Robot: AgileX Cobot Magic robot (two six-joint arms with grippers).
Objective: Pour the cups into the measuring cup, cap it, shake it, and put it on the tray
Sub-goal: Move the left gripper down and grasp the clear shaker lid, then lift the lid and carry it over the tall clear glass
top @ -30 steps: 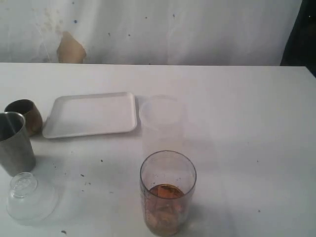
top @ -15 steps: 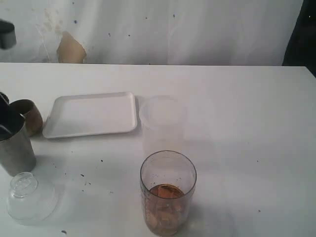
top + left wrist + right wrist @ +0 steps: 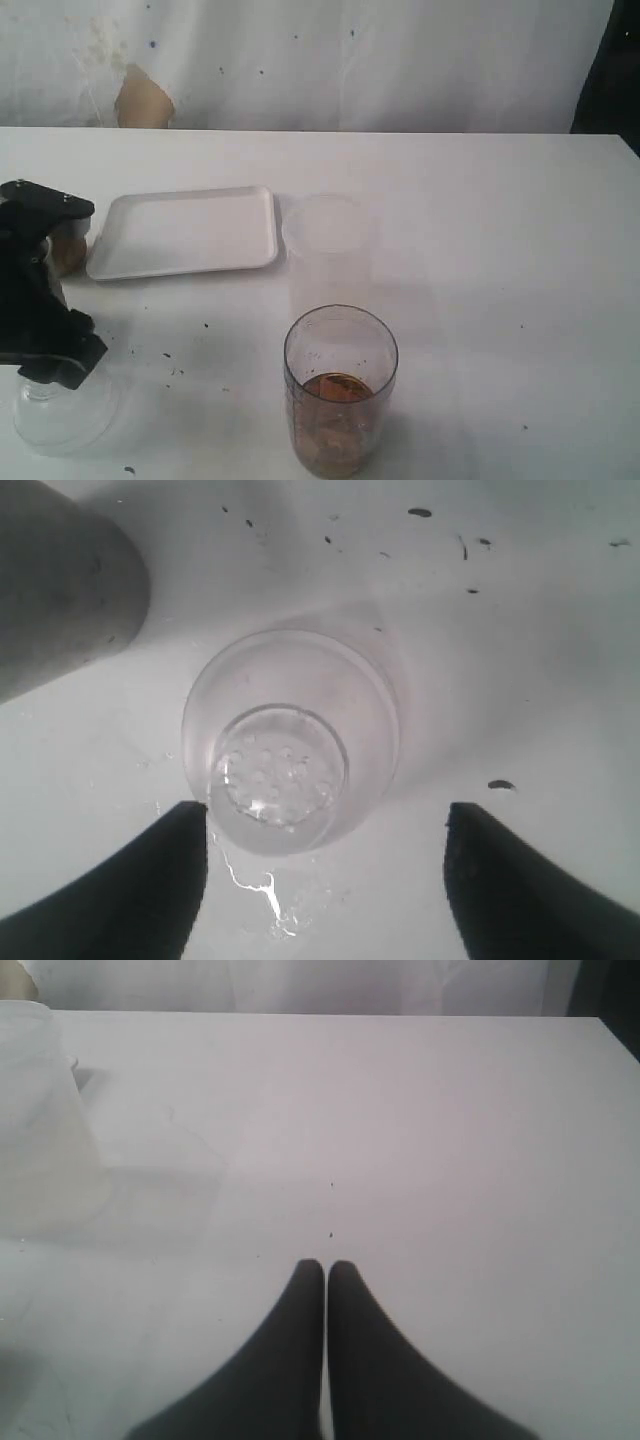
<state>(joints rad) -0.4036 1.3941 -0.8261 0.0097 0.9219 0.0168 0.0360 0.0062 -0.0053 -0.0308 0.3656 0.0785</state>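
Observation:
The clear measuring cup [image 3: 340, 390] stands near the front of the table with brown contents at its bottom and no lid on it. Its clear dome lid [image 3: 290, 745] lies on the table at the front left. My left gripper [image 3: 325, 820] hangs open right above the lid, both fingers clear of its rim, nothing held. The steel tumbler [image 3: 60, 590] stands just beside the lid; in the exterior view my left arm [image 3: 35, 300] hides it. A bit of the brown cup [image 3: 68, 252] shows behind the arm. The white tray [image 3: 185, 230] lies empty. My right gripper [image 3: 326, 1265] is shut and empty.
A frosted, milky tumbler [image 3: 325, 245] stands between the tray and the measuring cup, and also shows in the right wrist view as the frosted tumbler [image 3: 40, 1120]. Dark specks and a small wet streak [image 3: 260, 885] mark the table near the lid.
My left arm has come in from the left and dropped over the dome lid, covering the steel tumbler in the exterior view. Its jaws have spread apart. The right gripper stays as it was.

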